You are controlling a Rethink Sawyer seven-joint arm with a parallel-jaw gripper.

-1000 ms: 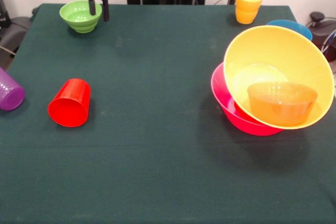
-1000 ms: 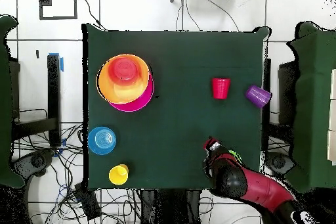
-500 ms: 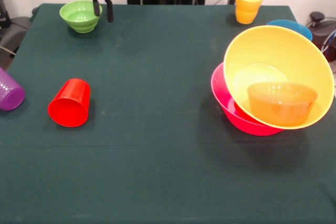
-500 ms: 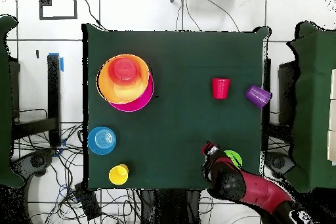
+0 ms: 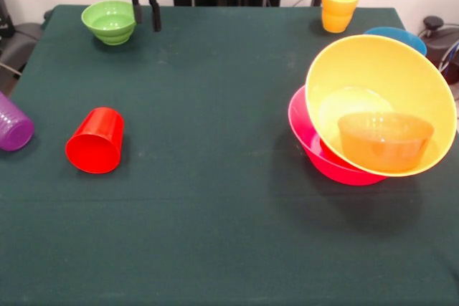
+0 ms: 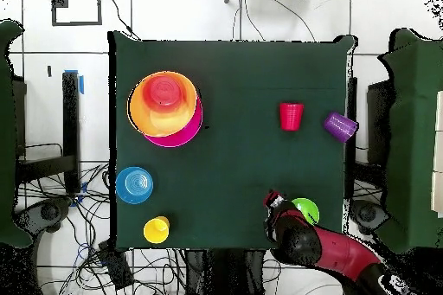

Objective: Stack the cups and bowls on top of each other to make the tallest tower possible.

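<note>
The tower is a pink bowl with a large yellow-orange bowl tilted in it and a small orange bowl inside that; from above the tower lies at the left. A small green bowl stands upright at the far left corner, the green bowl showing beside the arm. My gripper hangs open and empty just right of it, gripper. A red cup lies on its side. A purple cup lies at the left edge. A yellow cup stands by itself.
A blue bowl sits behind the tower, blue bowl. The dark green table ends close to the purple cup and the yellow cup. The red cup lies near the middle left.
My gripper has drifted sideways off the green bowl, to the right in the front view. The bowl now shows more from above. Nothing else moved.
</note>
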